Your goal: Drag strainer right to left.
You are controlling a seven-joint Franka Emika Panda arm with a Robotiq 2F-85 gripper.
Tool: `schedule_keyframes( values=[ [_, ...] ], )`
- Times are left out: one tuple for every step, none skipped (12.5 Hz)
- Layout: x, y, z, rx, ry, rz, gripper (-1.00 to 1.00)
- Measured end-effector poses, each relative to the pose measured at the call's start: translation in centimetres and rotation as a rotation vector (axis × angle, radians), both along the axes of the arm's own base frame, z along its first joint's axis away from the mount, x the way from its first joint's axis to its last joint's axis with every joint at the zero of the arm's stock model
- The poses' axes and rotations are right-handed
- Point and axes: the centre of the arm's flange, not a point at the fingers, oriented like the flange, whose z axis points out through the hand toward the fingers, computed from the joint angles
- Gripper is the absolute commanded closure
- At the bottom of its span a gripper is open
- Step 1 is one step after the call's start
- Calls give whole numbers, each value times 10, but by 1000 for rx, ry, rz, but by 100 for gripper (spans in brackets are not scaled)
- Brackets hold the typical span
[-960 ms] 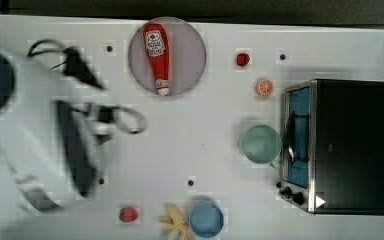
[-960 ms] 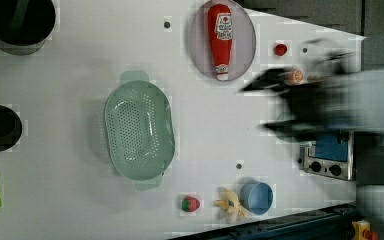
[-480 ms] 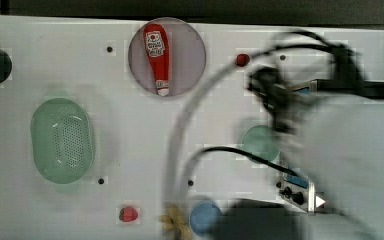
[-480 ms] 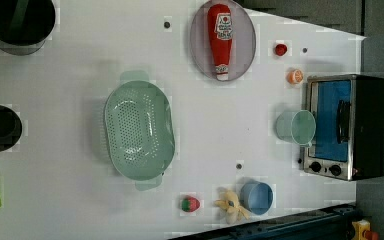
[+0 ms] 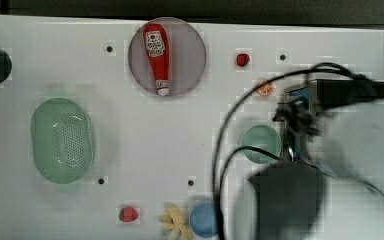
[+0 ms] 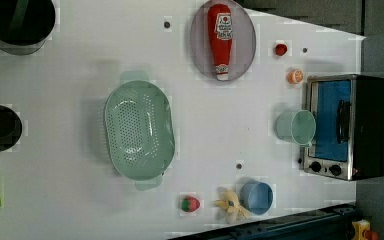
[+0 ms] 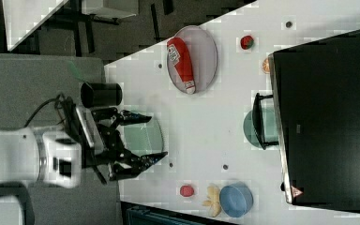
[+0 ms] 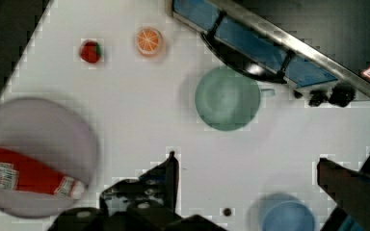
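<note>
The strainer point(image 5: 62, 140), a pale mint-green oval basin with a grid of holes, lies flat at the top view's left; in the left view the strainer point(image 6: 139, 129) sits left of centre with nothing on it. In the top view my arm point(image 5: 330, 170) is a blur at the right, over the toaster oven. In the right view my gripper point(image 7: 153, 137) stands open, its two dark fingers high above the table. The wrist view has my gripper point(image 8: 248, 168) open above bare table, nothing between the fingers point(image 8: 171, 168).
A ketchup bottle point(image 5: 157, 55) lies on a grey plate point(image 5: 190, 55). A green cup point(image 6: 295, 127) stands against the toaster oven point(image 6: 347, 125). A blue bowl point(image 6: 256, 197), toy banana point(image 6: 230, 205), strawberry point(image 6: 190, 203), orange slice point(image 6: 295, 76) and black pots point(image 6: 17, 20) dot the table.
In the top view my arm swept from the left to the right, uncovering the strainer. The blurred arm left the left view. The strainer stayed where it was.
</note>
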Motion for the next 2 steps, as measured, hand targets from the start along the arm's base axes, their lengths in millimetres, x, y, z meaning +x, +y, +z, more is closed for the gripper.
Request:
schedule_keyframes(
  values=[
    [10,21,-9,-21,17,40,-100],
    [18,45,-17,-32,19,89,-100]
  ],
)
